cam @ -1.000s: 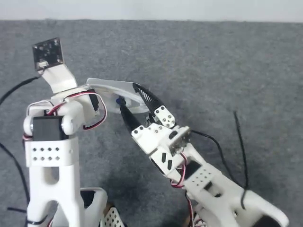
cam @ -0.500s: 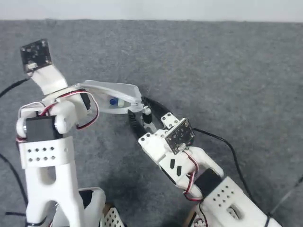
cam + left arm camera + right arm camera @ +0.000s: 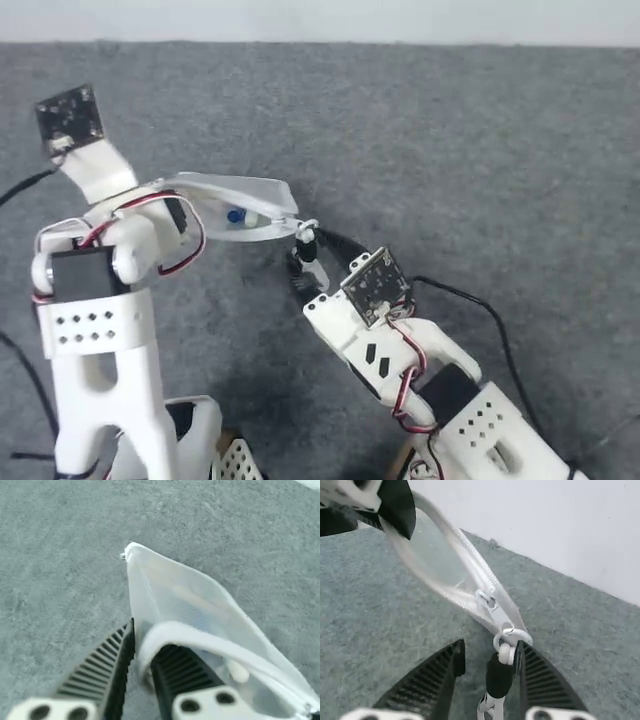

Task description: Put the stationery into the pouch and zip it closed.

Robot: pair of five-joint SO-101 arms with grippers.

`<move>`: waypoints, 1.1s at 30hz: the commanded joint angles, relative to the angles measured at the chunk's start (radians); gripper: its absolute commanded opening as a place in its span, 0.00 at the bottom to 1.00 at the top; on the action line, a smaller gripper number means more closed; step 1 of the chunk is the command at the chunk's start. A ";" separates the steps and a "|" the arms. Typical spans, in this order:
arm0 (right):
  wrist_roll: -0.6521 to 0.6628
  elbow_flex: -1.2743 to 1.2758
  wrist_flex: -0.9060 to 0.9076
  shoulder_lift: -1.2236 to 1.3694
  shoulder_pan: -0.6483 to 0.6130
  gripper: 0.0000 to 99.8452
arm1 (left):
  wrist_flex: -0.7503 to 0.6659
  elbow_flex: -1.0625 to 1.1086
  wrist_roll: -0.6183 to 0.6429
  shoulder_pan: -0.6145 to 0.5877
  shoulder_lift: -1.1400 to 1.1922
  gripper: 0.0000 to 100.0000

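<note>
The left gripper point(image 3: 142, 640) has its jaws clenched on one end of the clear pouch point(image 3: 230, 190), pinching the white rim between the two black ribbed fingers. From there the pouch stretches across toward the right arm over the grey counter point(image 3: 480, 150). A blue piece of stationery point(image 3: 235, 215) shows through the pouch wall. At the pouch's other end the slider point(image 3: 487, 601) sits close to the tip. The zip pull point(image 3: 499, 672) hangs from it between the jaws of the right gripper point(image 3: 487, 652). Those jaws are released: the pull lies against one finger, with a clear gap to the other. A second ago these jaws were part open right up against the pouch's end. Since then the right wrist has rolled over so that its camera board faces up. The gripper has also drawn back a little toward its own base, with the pull now inside it. The left arm has swung slightly to its left, carrying the pouch with it.
</note>
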 commanded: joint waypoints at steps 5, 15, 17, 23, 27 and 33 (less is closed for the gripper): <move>0.009 0.025 -0.065 -0.031 0.097 0.15 | -0.054 -0.004 -0.011 -0.040 -0.028 0.01; 0.008 0.037 -0.068 -0.030 0.027 0.15 | -0.055 -0.004 -0.011 -0.038 -0.028 0.01; 0.008 0.040 -0.068 -0.030 0.008 0.15 | -0.055 -0.004 -0.011 -0.038 -0.028 0.01; 0.008 0.035 -0.179 0.101 0.010 0.15 | -0.054 -0.004 -0.011 -0.038 -0.028 0.01; 0.008 0.006 -0.326 0.294 0.010 0.15 | -0.051 -0.004 -0.011 -0.038 -0.029 0.01; 0.009 -0.038 -0.406 0.464 0.012 0.15 | -0.049 -0.004 -0.011 -0.041 -0.029 0.01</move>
